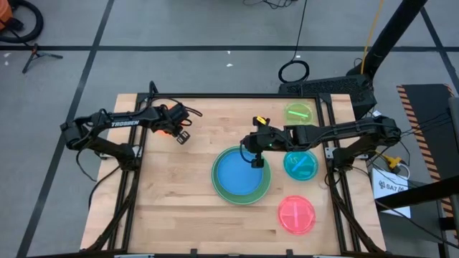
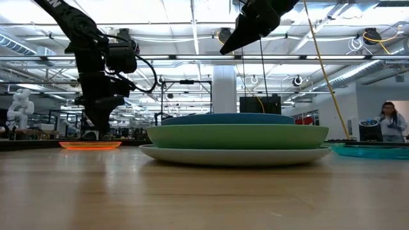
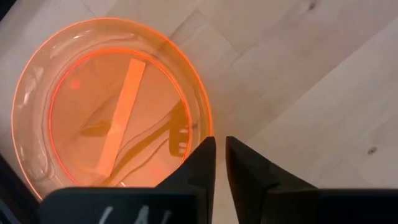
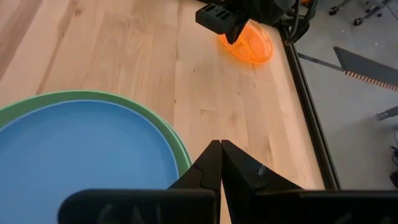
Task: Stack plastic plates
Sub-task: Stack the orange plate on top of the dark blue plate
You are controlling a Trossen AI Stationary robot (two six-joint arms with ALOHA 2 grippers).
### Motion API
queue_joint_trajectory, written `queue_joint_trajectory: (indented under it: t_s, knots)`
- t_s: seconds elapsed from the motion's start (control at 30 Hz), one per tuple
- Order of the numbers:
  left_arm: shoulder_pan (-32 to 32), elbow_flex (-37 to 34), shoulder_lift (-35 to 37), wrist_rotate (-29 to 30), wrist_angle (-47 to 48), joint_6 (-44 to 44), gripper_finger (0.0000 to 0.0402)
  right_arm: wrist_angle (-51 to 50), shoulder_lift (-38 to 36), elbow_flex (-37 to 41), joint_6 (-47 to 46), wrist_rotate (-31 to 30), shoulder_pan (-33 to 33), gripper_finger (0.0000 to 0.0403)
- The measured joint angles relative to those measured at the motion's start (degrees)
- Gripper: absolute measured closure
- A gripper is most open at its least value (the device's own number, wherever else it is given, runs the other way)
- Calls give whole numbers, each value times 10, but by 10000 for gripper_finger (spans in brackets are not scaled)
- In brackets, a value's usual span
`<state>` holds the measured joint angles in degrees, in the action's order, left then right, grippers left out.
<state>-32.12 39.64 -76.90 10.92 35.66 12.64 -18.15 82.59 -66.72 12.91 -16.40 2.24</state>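
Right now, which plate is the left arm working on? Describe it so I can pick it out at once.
Start at the wooden table and go to its far left part, away from the big stacked plates. There, under the left claw, lies the small orange plate, with the claw's fingers nearly together at its rim. It is the only orange one, see-through, and alone on that side; the lime, teal and pink small plates sit along the right edge.
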Motion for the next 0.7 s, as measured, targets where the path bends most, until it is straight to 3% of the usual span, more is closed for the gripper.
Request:
queue_joint_trajectory:
  t_s: [0.7]
  knots:
    - [0,0,0,0,-27,11,359,-6,0,0,3,0,0,401]
